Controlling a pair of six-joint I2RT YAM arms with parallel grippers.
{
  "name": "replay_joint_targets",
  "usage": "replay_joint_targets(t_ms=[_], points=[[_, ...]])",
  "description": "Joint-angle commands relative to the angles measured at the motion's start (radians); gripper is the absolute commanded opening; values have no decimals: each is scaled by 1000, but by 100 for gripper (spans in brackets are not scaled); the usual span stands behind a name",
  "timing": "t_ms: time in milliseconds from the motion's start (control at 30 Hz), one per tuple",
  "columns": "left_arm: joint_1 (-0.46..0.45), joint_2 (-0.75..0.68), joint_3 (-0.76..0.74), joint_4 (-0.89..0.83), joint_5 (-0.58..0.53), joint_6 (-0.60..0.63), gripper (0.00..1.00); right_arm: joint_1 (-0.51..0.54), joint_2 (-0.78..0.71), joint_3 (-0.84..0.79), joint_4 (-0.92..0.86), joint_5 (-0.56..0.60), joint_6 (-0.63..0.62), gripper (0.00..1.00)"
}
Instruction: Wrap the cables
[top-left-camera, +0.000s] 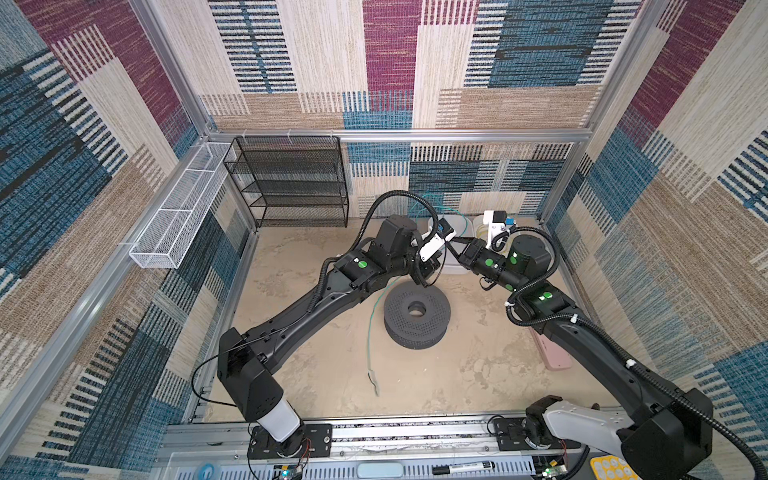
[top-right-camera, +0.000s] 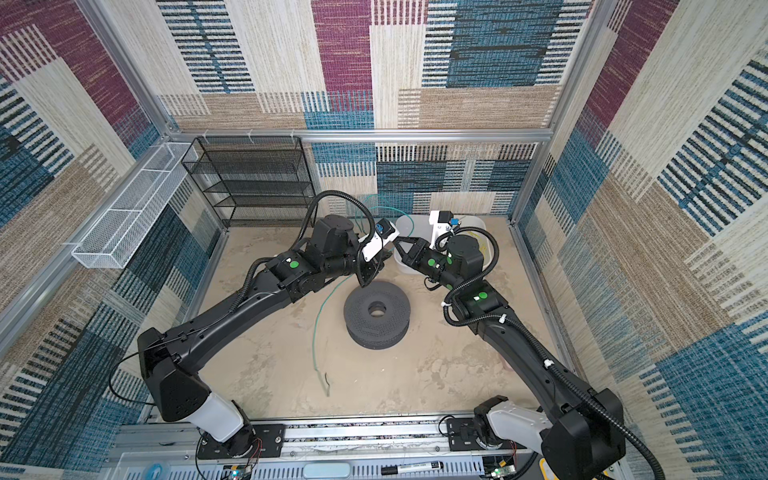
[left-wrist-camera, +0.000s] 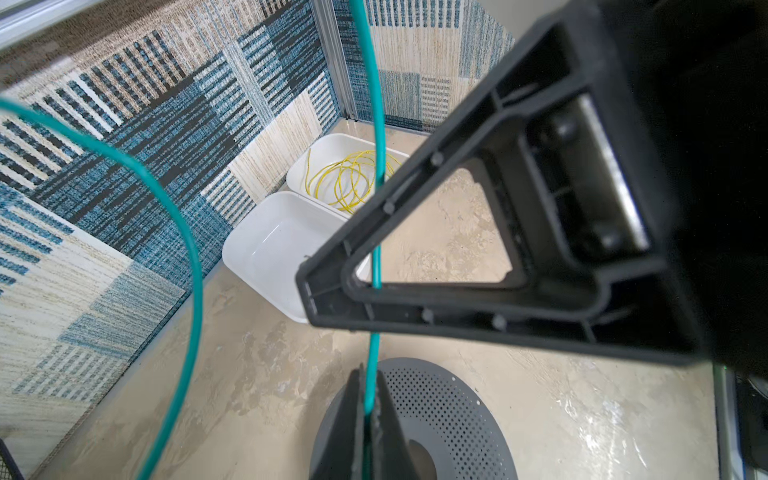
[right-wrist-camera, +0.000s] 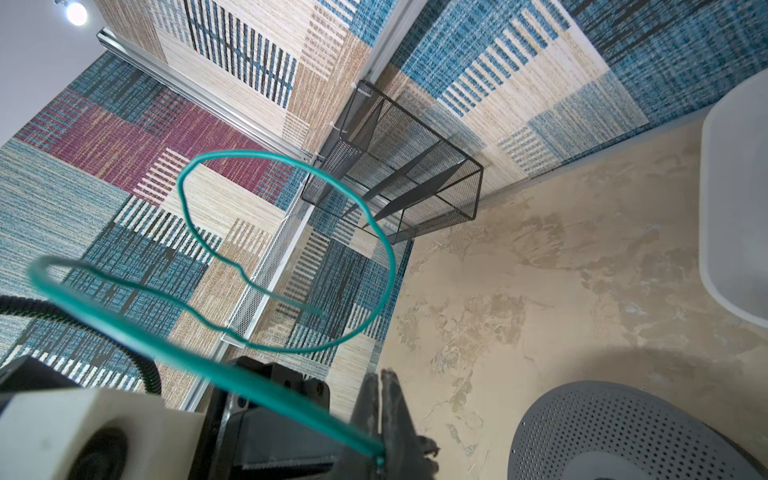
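Observation:
A thin teal cable (top-left-camera: 370, 328) trails over the floor left of a dark grey perforated spool (top-left-camera: 417, 316), rises to both grippers and loops in the air behind them (right-wrist-camera: 386, 249). My left gripper (left-wrist-camera: 370, 370) points more sideways than down over the spool's far edge (left-wrist-camera: 449, 419) and is shut on the teal cable (left-wrist-camera: 379, 124). Just above it, my right gripper (right-wrist-camera: 382, 372) is shut on the same cable. In both top views the two grippers (top-left-camera: 426, 276) (top-left-camera: 451, 245) nearly touch. A yellow cable (left-wrist-camera: 345, 178) lies coiled in a white bin (left-wrist-camera: 332, 143).
A second, empty white bin (left-wrist-camera: 266, 245) stands beside the first at the back right. A black mesh rack (top-left-camera: 291, 183) and a white wire basket (top-left-camera: 183, 208) line the back left. A pink object (top-left-camera: 552, 353) lies by the right wall.

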Motion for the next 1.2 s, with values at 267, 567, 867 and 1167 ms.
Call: replay_joint_targets(t_ms=[267, 567, 867, 1167], points=[[13, -81, -124, -17, -143, 260, 0, -2, -158, 11, -195, 41, -142, 40], [9, -91, -172, 16, -313, 461, 0, -18, -86, 237, -308, 34, -255, 47], [1, -123, -267, 126, -421, 565, 0, -22, 42, 205, -75, -217, -79, 65], [-5, -125, -293, 149, -443, 571, 0, -10, 162, 169, 149, -296, 102, 72]])
